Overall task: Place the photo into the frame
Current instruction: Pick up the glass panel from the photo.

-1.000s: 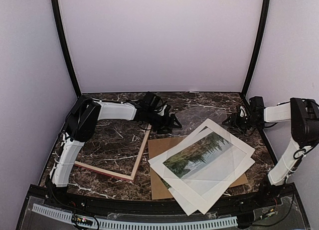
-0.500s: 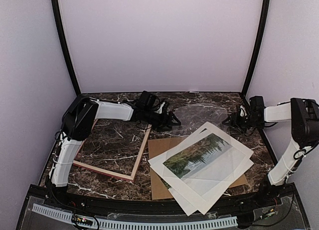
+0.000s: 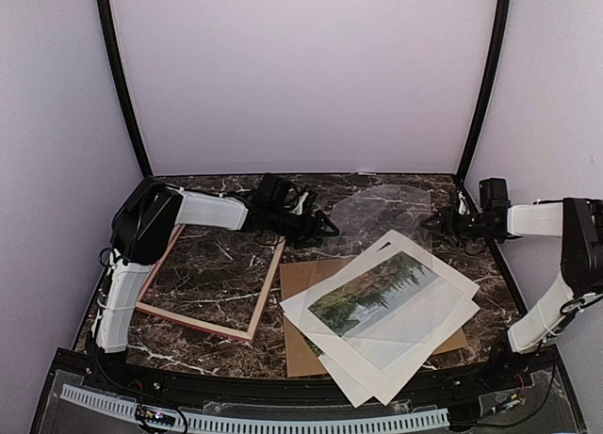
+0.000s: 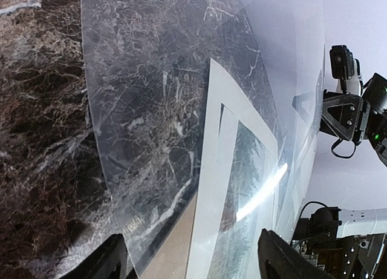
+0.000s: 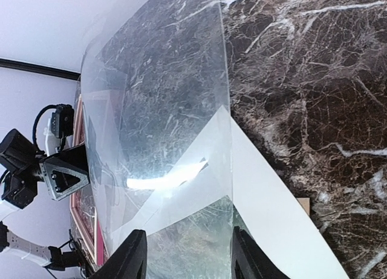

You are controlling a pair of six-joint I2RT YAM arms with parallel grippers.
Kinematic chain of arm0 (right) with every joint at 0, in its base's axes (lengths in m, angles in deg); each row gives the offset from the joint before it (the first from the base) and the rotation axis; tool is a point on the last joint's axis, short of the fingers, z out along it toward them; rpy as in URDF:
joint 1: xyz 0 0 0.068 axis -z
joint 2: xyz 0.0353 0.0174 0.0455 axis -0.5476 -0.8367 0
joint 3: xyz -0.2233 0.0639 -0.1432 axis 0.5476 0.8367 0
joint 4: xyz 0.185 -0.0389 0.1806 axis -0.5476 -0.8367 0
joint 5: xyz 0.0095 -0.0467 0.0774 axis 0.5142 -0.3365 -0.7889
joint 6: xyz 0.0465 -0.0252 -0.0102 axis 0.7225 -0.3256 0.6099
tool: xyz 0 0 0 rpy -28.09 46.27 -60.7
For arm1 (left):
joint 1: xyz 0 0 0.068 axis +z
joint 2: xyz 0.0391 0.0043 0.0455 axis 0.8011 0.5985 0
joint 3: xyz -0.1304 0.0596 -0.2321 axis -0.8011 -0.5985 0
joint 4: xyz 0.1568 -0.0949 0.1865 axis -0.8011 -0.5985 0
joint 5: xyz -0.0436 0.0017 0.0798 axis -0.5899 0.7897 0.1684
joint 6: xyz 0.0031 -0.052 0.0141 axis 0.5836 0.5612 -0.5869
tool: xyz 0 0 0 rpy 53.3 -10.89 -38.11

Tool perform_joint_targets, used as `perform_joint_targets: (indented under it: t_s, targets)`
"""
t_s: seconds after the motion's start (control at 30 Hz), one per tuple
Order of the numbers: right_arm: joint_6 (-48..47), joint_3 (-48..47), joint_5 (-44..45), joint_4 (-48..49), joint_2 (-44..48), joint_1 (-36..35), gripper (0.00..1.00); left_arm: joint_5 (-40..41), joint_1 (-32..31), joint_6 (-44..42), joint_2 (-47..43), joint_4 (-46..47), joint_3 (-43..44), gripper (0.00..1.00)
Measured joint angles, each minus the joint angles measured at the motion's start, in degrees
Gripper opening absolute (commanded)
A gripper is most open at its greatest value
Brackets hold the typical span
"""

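Far centre: left gripper [image 3: 325,229], right gripper [image 3: 435,224] both spread around clear sheet [image 3: 377,208] edges; frame [image 3: 268,291] empty, left; photo [image 3: 377,293] under mat [image 3: 382,373], right, unplaced.

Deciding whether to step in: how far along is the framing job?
Done: nothing loaded; the frame lies empty. In hand: a clear sheet bows between the left hand and right hand. Left: the photo, under the mat, goes in the frame.
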Motion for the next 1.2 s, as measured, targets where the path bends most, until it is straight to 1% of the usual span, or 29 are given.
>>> perform_joint_targets:
  t_s: [0.3,0.37,0.57,0.63,0.77,0.97,1.2]
  targets:
    - [1.64,2.19,-4.85,2.23,2.40,0.09,0.43,1.70,0.37,-0.04,-0.87,0.46,-0.33,0.77]
    - [1.90,2.67,-5.46,2.73,3.26,0.09,0.39,2.51,0.37,-0.02,-0.87,0.39,-0.46,0.77]
    - [2.43,2.95,-6.64,3.13,4.28,0.09,0.20,4.02,0.37,-0.02,-0.90,0.22,-0.96,0.77]
    - [2.64,2.95,-6.73,3.06,4.28,0.09,0.15,4.15,0.37,-0.02,-0.92,0.22,-0.96,0.77]
    - [2.62,2.60,-6.56,2.29,4.28,0.09,0.00,4.31,0.37,-0.11,-1.14,0.24,-1.01,0.77]
    - [2.36,-0.42,-6.21,0.81,4.28,0.09,0.00,4.37,0.37,-2.08,-3.67,0.46,-1.92,0.82]
    - [4.17,-2.64,-6.91,0.55,6.29,0.09,0.00,6.25,0.37,-8.87,-11.30,-0.09,-5.20,0.87]
